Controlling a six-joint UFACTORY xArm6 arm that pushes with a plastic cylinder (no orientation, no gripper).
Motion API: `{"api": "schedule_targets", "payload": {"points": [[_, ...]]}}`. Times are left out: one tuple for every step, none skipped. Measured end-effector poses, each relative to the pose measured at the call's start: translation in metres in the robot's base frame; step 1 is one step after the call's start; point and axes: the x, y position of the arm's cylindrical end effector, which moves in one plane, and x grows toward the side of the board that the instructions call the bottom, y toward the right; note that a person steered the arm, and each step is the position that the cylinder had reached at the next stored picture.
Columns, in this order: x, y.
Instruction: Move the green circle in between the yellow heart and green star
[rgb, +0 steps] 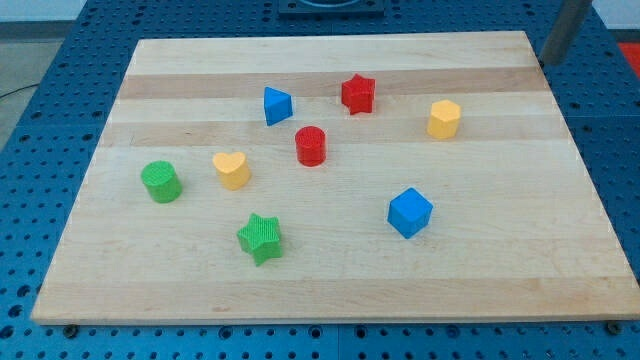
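The green circle stands near the board's left edge. The yellow heart is just to its right, a small gap apart. The green star lies below and right of the heart, towards the view's bottom. My rod shows at the view's top right, and my tip is just off the board's top right corner, far from all the blocks.
A blue triangle, a red star and a red cylinder sit at upper centre. A yellow hexagon is at the upper right, a blue cube at the lower right. The wooden board rests on a blue perforated table.
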Motion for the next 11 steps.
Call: {"api": "schedule_targets", "payload": {"points": [[0.000, 0.000], [0.000, 0.000], [0.000, -0.007], [0.000, -0.017], [0.000, -0.045], [0.001, -0.074], [0.001, -0.075], [0.001, -0.090], [-0.012, -0.145], [-0.024, -0.266], [-0.030, -0.360]]}}
